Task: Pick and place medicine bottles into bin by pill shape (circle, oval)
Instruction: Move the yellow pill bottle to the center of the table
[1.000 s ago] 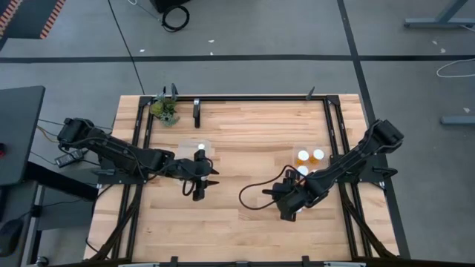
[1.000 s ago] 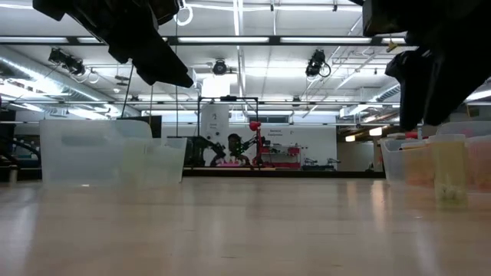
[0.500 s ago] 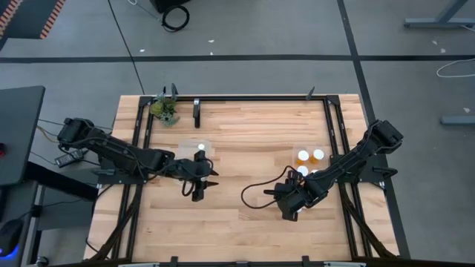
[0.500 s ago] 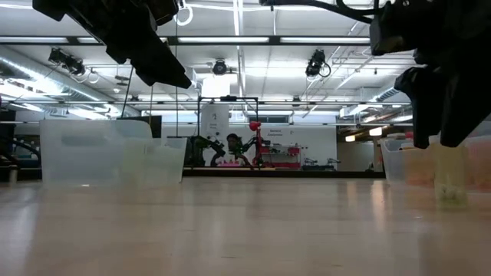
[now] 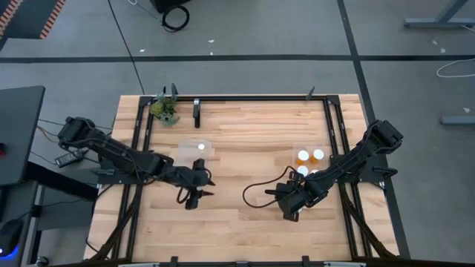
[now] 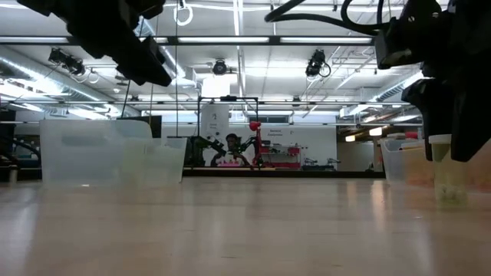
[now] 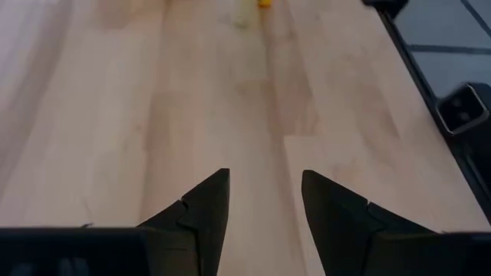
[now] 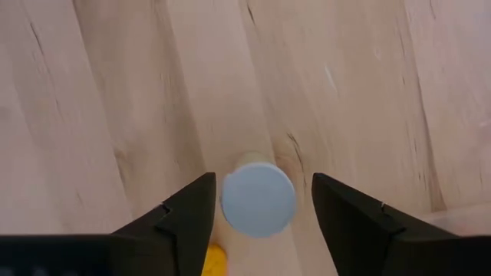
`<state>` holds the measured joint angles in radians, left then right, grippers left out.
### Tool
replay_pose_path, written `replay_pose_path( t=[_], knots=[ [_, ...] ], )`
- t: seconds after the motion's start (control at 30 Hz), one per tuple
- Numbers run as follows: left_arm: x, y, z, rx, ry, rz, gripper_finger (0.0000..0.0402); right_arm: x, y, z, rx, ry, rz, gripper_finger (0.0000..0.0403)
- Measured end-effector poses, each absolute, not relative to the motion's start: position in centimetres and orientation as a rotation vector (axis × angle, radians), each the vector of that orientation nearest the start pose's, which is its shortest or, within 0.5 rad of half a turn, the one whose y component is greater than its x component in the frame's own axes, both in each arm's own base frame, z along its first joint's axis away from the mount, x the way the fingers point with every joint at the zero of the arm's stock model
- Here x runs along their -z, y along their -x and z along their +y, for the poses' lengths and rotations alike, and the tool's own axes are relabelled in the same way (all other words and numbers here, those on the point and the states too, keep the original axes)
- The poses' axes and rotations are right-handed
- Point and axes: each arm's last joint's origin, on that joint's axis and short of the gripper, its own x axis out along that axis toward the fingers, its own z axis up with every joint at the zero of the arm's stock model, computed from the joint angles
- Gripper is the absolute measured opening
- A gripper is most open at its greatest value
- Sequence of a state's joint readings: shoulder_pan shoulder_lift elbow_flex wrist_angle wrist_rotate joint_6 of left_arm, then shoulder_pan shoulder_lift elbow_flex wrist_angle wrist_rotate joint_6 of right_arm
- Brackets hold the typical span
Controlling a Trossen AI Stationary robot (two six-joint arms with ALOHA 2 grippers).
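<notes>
On the pale wooden table [image 5: 230,215], the left gripper [image 5: 191,199] had drawn back from the clear bin [image 5: 197,147] holding one white-capped bottle [image 5: 200,145], its fingers [image 7: 205,205] parted and empty: likely a drop finished. The right gripper [image 8: 261,201] had narrowed around a standing white-capped medicine bottle [image 8: 258,199], its fingers not yet touching it. The right wrist and low views showed this; from above the arm hid it.

Bright ceiling strip lights [image 6: 230,40]; low view's near tabletop [image 6: 245,230] blurred
</notes>
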<state>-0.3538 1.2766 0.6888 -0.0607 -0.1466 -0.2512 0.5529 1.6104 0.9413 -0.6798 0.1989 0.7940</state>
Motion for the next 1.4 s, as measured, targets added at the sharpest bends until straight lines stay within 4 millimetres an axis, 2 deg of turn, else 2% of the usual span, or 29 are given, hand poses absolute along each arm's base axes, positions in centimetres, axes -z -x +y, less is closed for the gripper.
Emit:
replay_pose_path(
  t=[0.4, 0.77, 1.13, 1.4],
  knots=[
    [-21.2, -23.3, -10.9, 0.236, -0.012, 0.651, 0.0172, -16.9, -24.2, 14.3, 0.229, -0.208, 1.263, 0.0178],
    [-21.2, -23.1, -11.4, 0.257, -0.023, 0.649, 0.0172, -16.9, -24.2, 14.3, 0.218, -0.223, 1.276, 0.0139],
    [-21.2, -23.1, -11.4, 0.256, -0.022, 0.649, 0.0172, -16.9, -24.2, 14.3, 0.216, -0.225, 1.278, 0.0136],
    [-21.2, -23.1, -11.4, 0.256, -0.022, 0.649, 0.0172, -18.3, -25.2, 14.6, 0.188, -0.229, 1.232, 0.0136]
  ],
)
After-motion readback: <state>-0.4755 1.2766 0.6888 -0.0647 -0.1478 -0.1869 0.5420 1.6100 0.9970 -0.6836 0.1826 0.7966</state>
